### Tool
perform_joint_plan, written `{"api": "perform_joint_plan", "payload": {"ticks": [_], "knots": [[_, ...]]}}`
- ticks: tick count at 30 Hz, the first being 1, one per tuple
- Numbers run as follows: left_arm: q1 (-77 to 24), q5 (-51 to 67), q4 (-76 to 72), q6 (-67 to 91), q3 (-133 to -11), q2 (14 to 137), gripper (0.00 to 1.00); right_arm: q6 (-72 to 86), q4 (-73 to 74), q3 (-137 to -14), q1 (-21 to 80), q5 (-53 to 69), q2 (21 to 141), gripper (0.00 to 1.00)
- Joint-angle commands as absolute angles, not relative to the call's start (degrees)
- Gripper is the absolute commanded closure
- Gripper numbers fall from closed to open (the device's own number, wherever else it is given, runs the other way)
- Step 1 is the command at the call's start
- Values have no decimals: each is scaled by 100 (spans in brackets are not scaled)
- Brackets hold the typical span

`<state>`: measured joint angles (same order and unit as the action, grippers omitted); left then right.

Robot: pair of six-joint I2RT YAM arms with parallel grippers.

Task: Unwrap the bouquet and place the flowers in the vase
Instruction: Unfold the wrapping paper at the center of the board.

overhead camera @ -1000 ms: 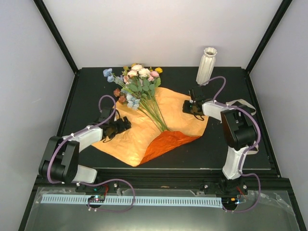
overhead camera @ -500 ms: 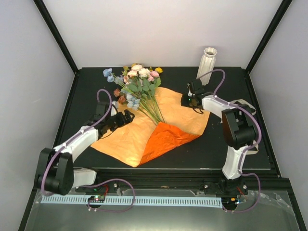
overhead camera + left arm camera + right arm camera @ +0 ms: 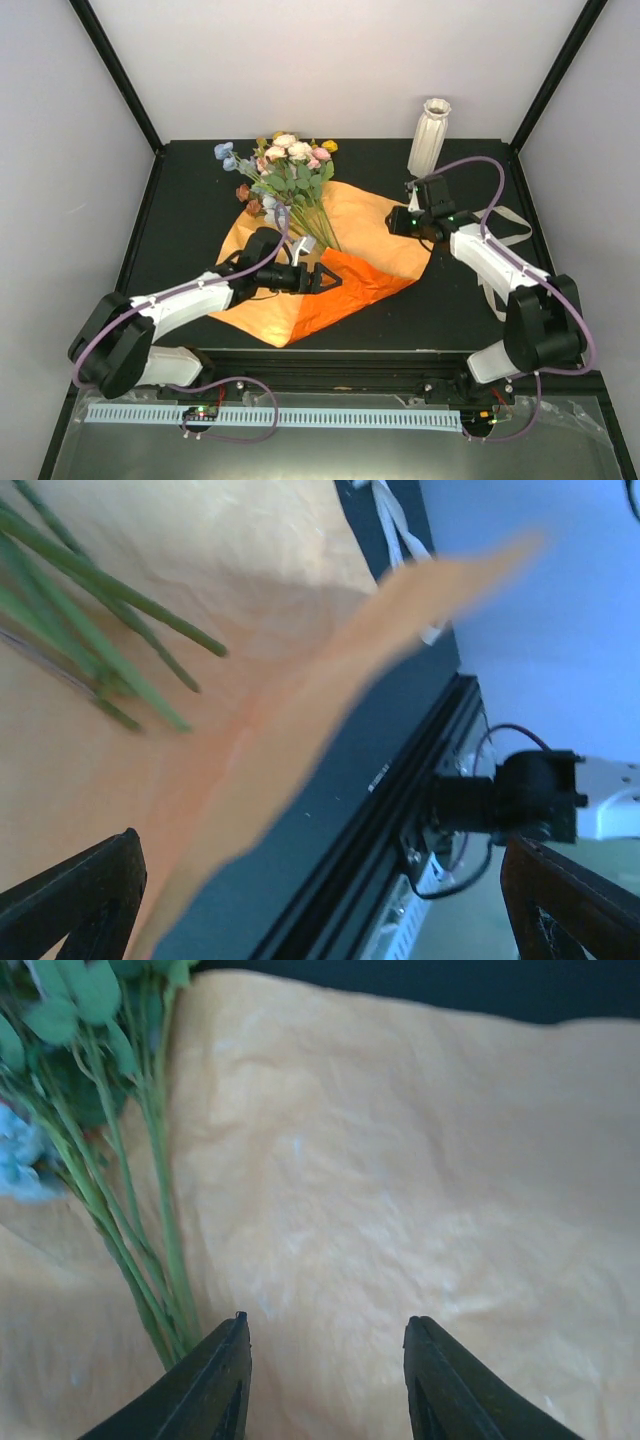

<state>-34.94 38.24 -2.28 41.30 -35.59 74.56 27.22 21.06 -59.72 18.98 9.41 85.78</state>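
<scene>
1. Flowers [image 3: 290, 165] lie flat, blooms spilling past the paper's [image 3: 365, 205] far-left edge. The bare stems [image 3: 322, 225] reach in to the paper's middle.
2. Long axis: slanted from the blooms at the far left of the paper to the cut ends at its centre, pointing toward the near-right corner.
3. The paper is spread open. A bright flap [image 3: 365, 280] is folded up on its near side, just past the stem ends.
4. Left gripper [image 3: 328, 278] hovers over the paper's middle, right by the cut ends, with its jaws spread wide. In the wrist view the flap rises blurred between the fingers [image 3: 75, 900]. It seems unpinched, though contact is hard to rule out.
5. Right gripper [image 3: 392, 222] is over the paper's right edge, jaws partly apart and nothing between them. The stems lie to its left.
6. Vase [image 3: 430, 130] stands upright beyond the paper's far-right corner, well apart from it.
7. Judgement: the left arm is nearer the stem ends, and a grasp should close across the slanted axis. The right arm is nearer the vase.
</scene>
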Motion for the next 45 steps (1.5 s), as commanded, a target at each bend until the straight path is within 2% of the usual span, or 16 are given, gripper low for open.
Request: {"api": "perform_joint_plan", "payload": {"ticks": [1, 6, 13, 20, 23, 27, 30, 39, 45], "knots": [[-3812, 4367, -872, 4374, -3544, 7221, 1, 2619, 2371, -5646, 1890, 962, 8023, 56], [-4472, 4537, -1436, 4646, -3131, 6908, 1, 2539, 2404, -5340, 1879, 902, 7695, 55], [-5306, 5107, -2118, 4920, -3112, 7546, 1, 3089, 2073, -4767, 1883, 1330, 7614, 55], [-5370, 5127, -1028, 4017, -3641, 7929, 1, 3623, 1531, -4217, 1883, 1336, 7920, 55], [-5321, 4830, -550, 3649, -3807, 8242, 1, 3822, 1276, -4013, 1881, 1327, 8160, 55], [-5282, 4792, -972, 3812, -3727, 8473, 1, 3859, 1119, -3774, 1880, 997, 8352, 55], [-5157, 4264, -750, 3846, -3705, 8516, 1, 3844, 952, -3685, 1880, 833, 8580, 55], [-3825, 3561, -1134, 4163, -2989, 8867, 1, 3678, 149, -3728, 1882, 681, 9286, 56], [-3526, 3261, -1169, 4314, -2811, 9052, 1, 3506, 279, -4021, 1884, 490, 9422, 56]]}}
